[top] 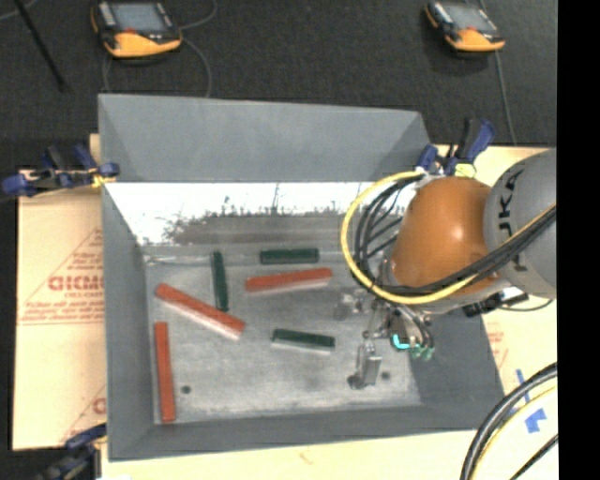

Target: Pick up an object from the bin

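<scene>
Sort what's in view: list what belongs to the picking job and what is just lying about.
Job in hand: gripper; grey bin; nearest green bar; back green bar; left green bar; back orange bar; slanted orange bar; left orange bar.
Lying about: left orange-and-black device; right orange-and-black device, both outside the bin.

The arm's orange cover (441, 234) hides part of the right wall of the bin (281, 141). A dark speck (186, 390) near the bin's front left corner is too small to identify.
</scene>
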`<state>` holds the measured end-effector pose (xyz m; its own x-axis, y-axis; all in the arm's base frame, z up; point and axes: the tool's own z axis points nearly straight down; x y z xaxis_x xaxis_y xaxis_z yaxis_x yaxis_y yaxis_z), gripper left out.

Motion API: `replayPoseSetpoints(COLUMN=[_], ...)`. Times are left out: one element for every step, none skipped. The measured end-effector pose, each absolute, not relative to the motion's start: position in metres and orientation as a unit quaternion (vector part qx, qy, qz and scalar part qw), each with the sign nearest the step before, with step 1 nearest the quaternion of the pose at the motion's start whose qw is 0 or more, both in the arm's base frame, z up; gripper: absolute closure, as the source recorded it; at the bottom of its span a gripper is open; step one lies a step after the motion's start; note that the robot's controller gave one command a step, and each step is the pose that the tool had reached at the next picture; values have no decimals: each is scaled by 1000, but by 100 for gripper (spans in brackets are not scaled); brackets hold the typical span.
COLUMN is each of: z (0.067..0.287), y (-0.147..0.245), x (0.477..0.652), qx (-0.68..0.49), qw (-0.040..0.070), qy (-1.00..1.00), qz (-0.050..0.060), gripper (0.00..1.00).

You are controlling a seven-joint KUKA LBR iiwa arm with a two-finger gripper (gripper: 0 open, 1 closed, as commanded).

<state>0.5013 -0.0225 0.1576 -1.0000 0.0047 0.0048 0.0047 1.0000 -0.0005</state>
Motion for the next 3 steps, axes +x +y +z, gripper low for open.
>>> replayPoseSetpoints(z=[68,71,218], y=[-11,-11,-11], x=[568,567,564], qx=[-110,-109,37], qw=[-1,-2,-5], qy=[-994,-994,-999], qz=[-1,0,1], gripper=[0,100,100])
